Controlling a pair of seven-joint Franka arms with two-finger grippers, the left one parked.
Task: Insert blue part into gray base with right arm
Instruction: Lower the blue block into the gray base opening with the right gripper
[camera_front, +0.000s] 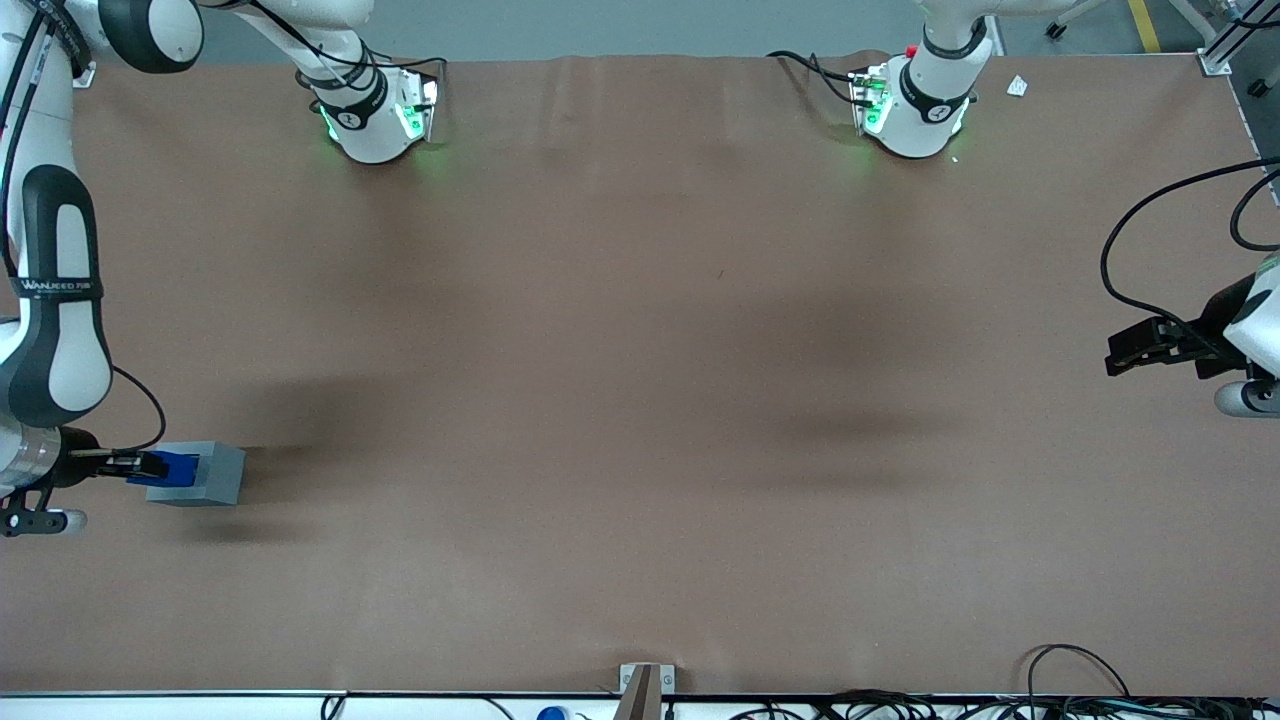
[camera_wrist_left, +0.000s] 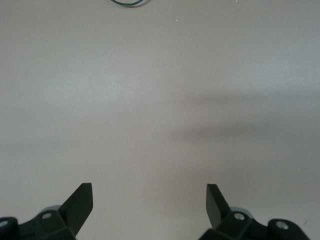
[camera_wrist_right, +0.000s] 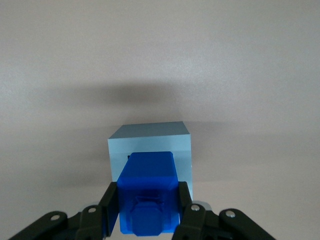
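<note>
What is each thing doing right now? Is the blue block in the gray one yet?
blue part: held between the gripper fingers, at the gray base's recess; cannot tell if it is in yet.
gray base: at the blue part, off the table, toward the working arm's end.
gripper: shut on the blue part, right above the gray base.

Blue part (camera_wrist_right: 148, 192) at gray base (camera_wrist_right: 150, 137), claw-held (camera_wrist_right: 148, 210)

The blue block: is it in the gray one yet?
Cannot tell. The gripper holds the blue part at the gray base; seating depth isn't visible.
</note>
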